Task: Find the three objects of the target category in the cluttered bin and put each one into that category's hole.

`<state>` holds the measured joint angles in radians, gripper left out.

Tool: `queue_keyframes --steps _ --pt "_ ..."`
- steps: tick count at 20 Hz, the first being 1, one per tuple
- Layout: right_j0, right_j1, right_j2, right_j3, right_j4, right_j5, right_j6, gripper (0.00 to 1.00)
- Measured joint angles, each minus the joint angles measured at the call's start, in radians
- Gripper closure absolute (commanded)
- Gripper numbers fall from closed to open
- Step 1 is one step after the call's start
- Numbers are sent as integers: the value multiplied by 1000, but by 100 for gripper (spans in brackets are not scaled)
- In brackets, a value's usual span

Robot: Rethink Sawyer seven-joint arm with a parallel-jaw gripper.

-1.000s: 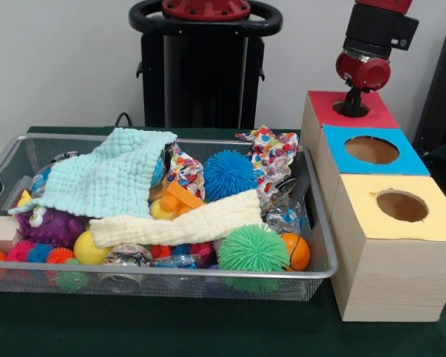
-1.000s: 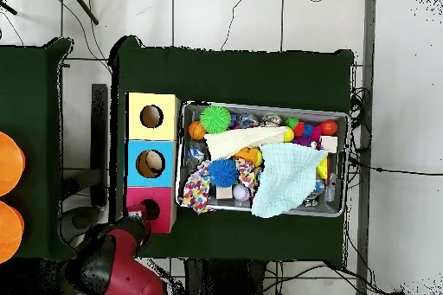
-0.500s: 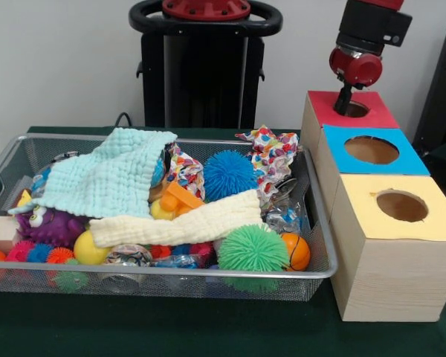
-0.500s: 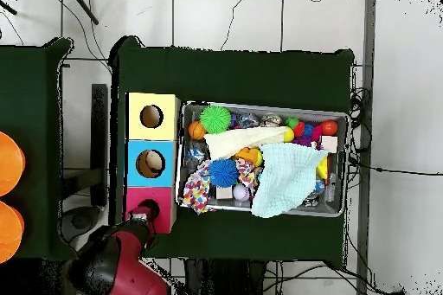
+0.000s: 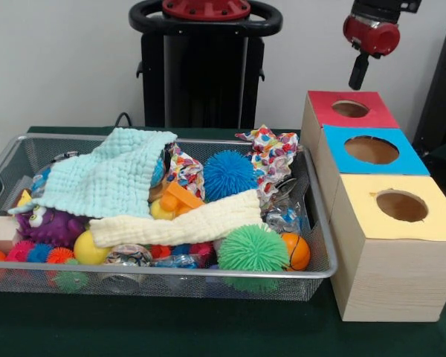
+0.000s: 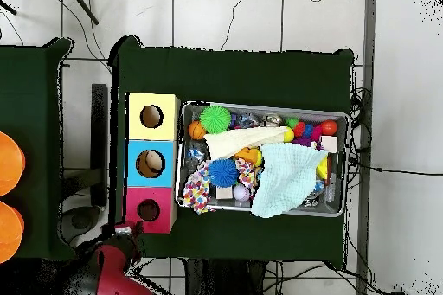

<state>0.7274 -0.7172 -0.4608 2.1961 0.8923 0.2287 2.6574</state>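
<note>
My gripper (image 5: 357,74) hangs in the air above the red-topped box (image 5: 323,105), clear of its round hole, with nothing seen in it. In the overhead view the red arm (image 6: 108,270) sits below the red box (image 6: 135,200). The wire bin (image 5: 208,274) holds a light blue cloth (image 5: 108,178), a cream cloth (image 5: 182,221), a patterned cloth (image 5: 271,156), a blue spiky ball (image 5: 229,175), a green spiky ball (image 5: 253,249), an orange ball (image 5: 296,251) and a purple plush (image 5: 48,223). More toys lie partly hidden under the cloths.
A blue-topped box (image 5: 334,141) and a yellow-topped box (image 5: 372,219) stand in a row with the red one, right of the bin. Something pale lies inside the blue box's hole (image 6: 153,163). A black stand (image 5: 204,67) rises behind the bin.
The gripper was down in the red box's hole; it has risen and shifted a little sideways, and now hangs just above the box. Nothing in the bin has moved.
</note>
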Motion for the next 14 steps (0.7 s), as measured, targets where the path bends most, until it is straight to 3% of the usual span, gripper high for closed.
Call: queue_keyframes --steps 3,4,8,14 --pt "28 -1 -49 -25 -25 110 1 100" --pt "40 -3 -82 -45 -43 186 1 100" --pt "44 -11 -142 -85 -70 297 1 100" --pt "-1 -25 -202 -149 -124 343 1 100"
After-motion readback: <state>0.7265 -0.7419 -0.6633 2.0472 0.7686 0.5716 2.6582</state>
